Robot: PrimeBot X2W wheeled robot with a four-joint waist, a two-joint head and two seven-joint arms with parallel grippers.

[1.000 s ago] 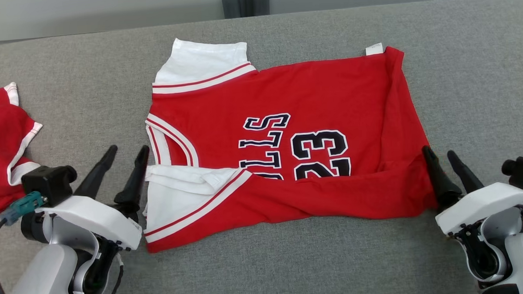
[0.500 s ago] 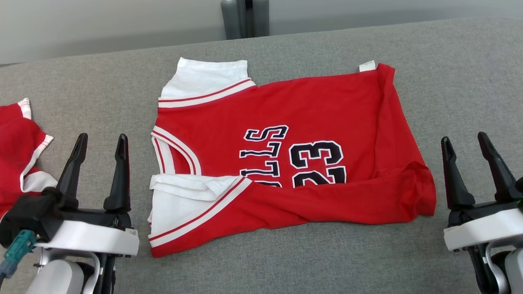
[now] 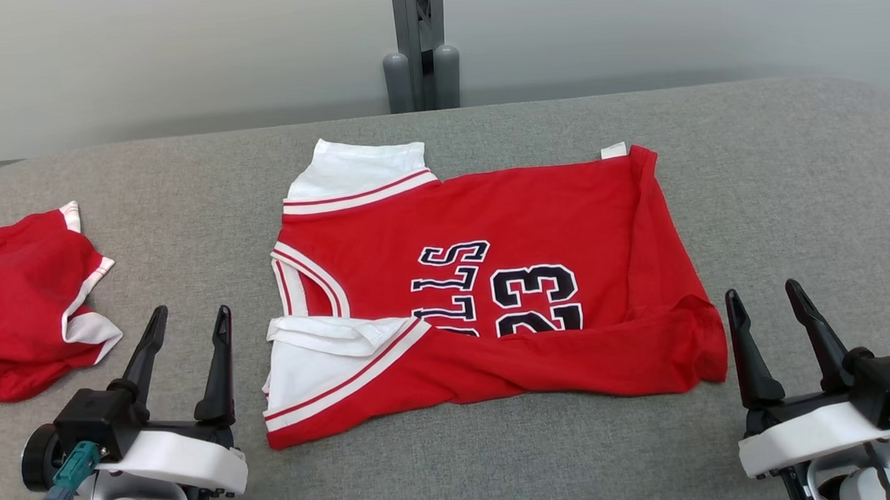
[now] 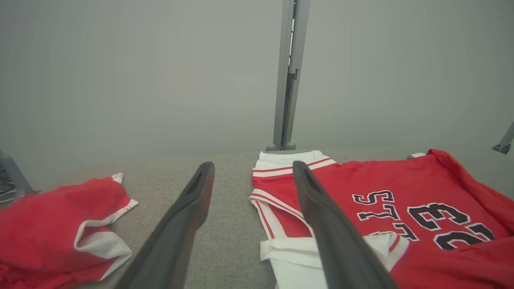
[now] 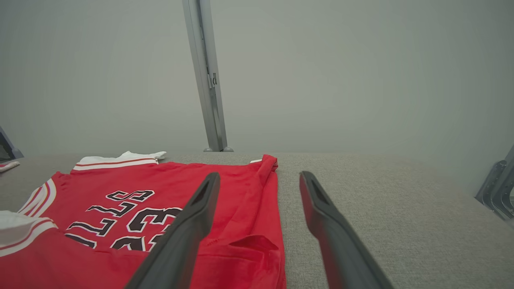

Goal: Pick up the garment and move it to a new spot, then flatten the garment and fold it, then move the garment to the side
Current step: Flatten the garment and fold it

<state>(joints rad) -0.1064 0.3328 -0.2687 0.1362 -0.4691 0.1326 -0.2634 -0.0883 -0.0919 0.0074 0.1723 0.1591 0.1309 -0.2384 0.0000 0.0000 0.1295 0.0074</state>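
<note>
**Both fingers free, fold partly made**

The left fingers [image 3: 218,361] stand spread as wide as they go and hold nothing. They hang over bare counter [image 3: 783,194] just beside the garment's [image 3: 488,226] near white sleeve. The right fingers [image 3: 743,343] are equally wide and empty, just off the garment's opposite near corner. Neither pair touches cloth.

The garment, a red jersey, lies mid-counter between the two. Its near edge is turned up over the lower part of the lettering, and its far half lies flat with a white sleeve at the far left corner. A second red garment [image 3: 24,294] sits crumpled, well apart to the left.

By my reading, the folding step is in hand, with one lengthwise fold laid. The next move probably calls for both fingers to reach to an edge, pinch only the intended layers, and carry them across together so the first fold does not drag open.
</note>
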